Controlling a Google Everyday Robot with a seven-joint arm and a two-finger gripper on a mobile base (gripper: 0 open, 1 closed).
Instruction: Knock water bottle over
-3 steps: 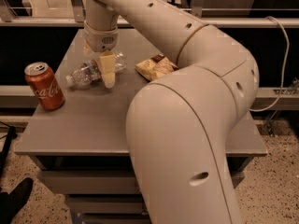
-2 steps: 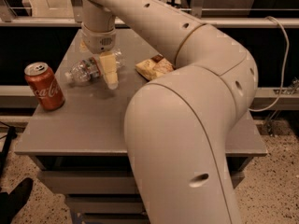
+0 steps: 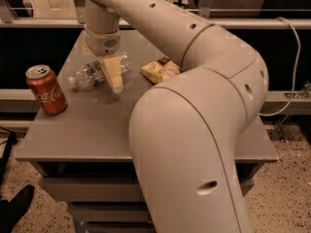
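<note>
On the table (image 3: 87, 130), the water bottle (image 3: 88, 74) is already down

At left, a red cola can (image 3: 46, 90) stands upright. Beside it the water bottle lies on its side, so the knock looks done. The gripper (image 3: 114, 80) hangs against the bottle's middle; it is open, not clenched. Rightward lies a snack packet (image 3: 160, 71).
</note>
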